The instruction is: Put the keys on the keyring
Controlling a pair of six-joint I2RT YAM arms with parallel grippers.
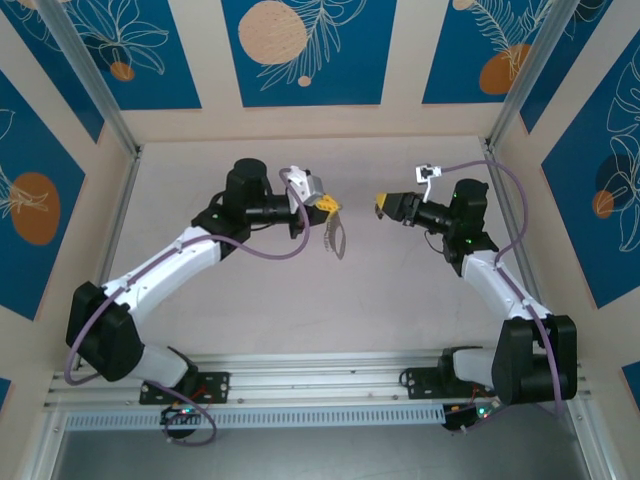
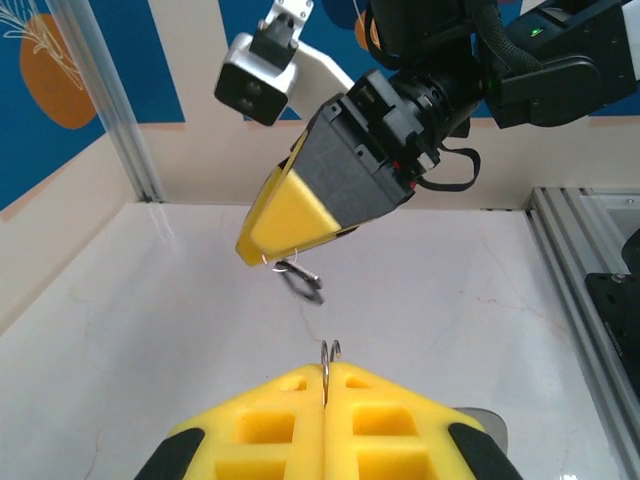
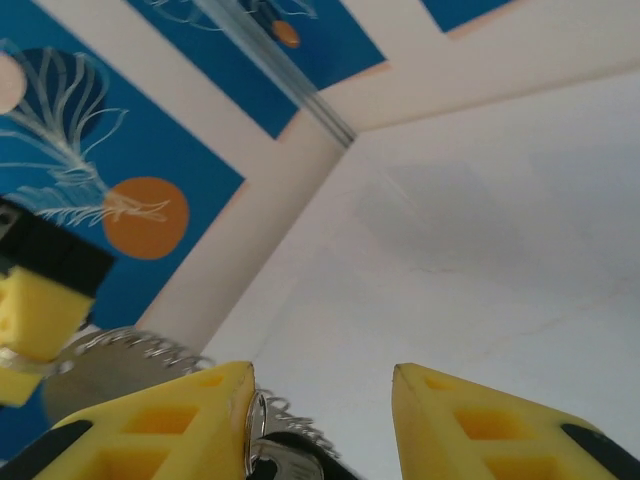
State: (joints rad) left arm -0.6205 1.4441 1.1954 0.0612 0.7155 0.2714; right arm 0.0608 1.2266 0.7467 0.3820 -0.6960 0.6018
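Left jaws clamped together on keyring [image 1: 337,238]; right jaws apart, key [image 2: 303,283] dangling at one finger, right of keyring.

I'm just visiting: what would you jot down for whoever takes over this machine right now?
Left gripper: shut on the keyring, which hangs from it.
Right gripper: jaws apart, a small key dangling at its tip; hard to tell whether it is gripped.
Done: both parts are up in the air, facing each other, not touching.
Left: thread the key onto the keyring.
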